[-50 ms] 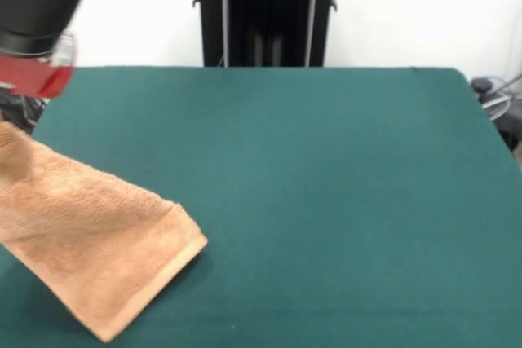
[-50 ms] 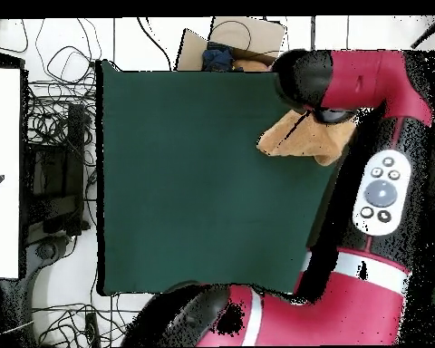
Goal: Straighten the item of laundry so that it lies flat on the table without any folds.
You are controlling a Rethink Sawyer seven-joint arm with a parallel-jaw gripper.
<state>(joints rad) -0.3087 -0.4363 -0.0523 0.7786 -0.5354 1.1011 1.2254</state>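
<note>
Towel draped at table edge, one end raised toward arm; end effector state unclear.

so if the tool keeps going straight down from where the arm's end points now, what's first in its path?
Likely the light orange-tan terry-cloth towel, which lies under the red and black arm's end, then the dark green table. The tool itself isn't visible.

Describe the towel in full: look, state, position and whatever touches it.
The towel is light orange-tan terry cloth with a flatter woven band along its lower right edge. It is not flat: one end is lifted up towards the arm at the picture's left edge, while the lower corner rests on the green table. Overhead it shows as a bunched shape at the table's edge, partly under the arm. The gripper itself is hidden.
</note>
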